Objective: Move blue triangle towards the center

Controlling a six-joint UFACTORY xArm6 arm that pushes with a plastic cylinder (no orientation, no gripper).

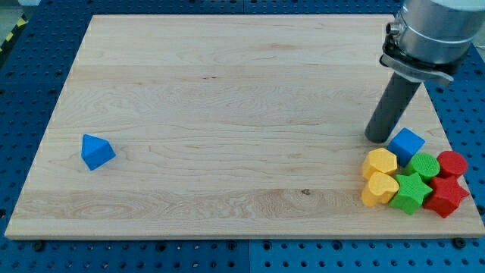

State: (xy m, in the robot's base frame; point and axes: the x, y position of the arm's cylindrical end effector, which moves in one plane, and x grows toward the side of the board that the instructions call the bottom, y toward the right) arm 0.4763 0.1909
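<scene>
The blue triangle lies alone near the left edge of the wooden board, a little below mid-height. My tip rests on the board far to the view's right, just left of a blue cube and above a yellow block. The tip is nowhere near the blue triangle.
A cluster sits at the board's lower right corner: the blue cube, two yellow blocks, a green block, a green star, a red block and a red star. The arm's grey body hangs over the upper right.
</scene>
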